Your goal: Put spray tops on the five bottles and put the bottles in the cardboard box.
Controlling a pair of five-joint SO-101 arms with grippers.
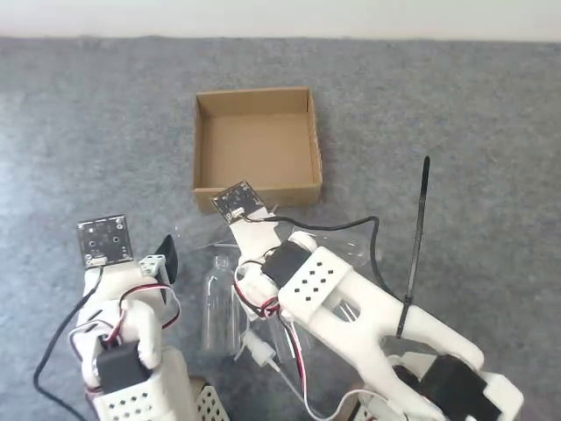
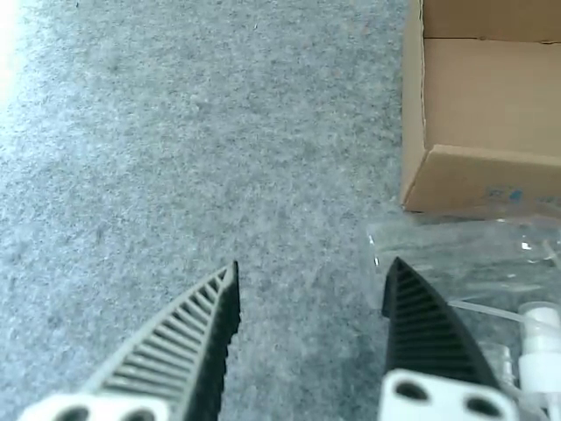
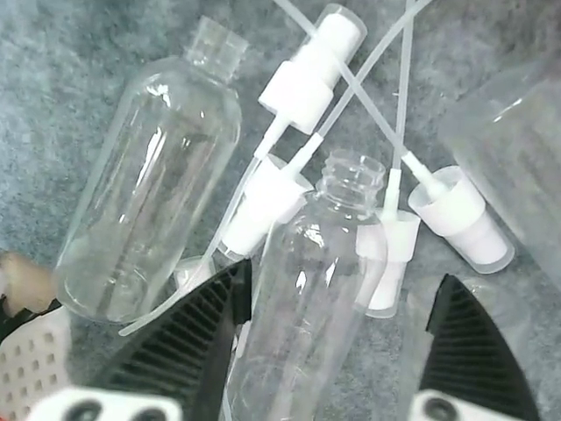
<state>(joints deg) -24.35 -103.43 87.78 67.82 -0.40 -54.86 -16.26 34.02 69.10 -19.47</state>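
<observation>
Left gripper [image 2: 314, 267]: released, jaws held apart above grey carpet [image 2: 175, 132], beside the cardboard box [image 2: 491, 96]. Right gripper [image 3: 346, 276]: released, jaws set either side of 1 uncapped bottle [image 3: 307, 289]. Loose spray tops [image 3: 307, 74] are scattered alongside.

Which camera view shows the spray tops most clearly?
The right wrist view: several white spray tops lie close among the uncapped bottles, with their tubes plain to see. The left wrist view catches just one at its edge. The high view shows one, small, beside a bottle.
</observation>
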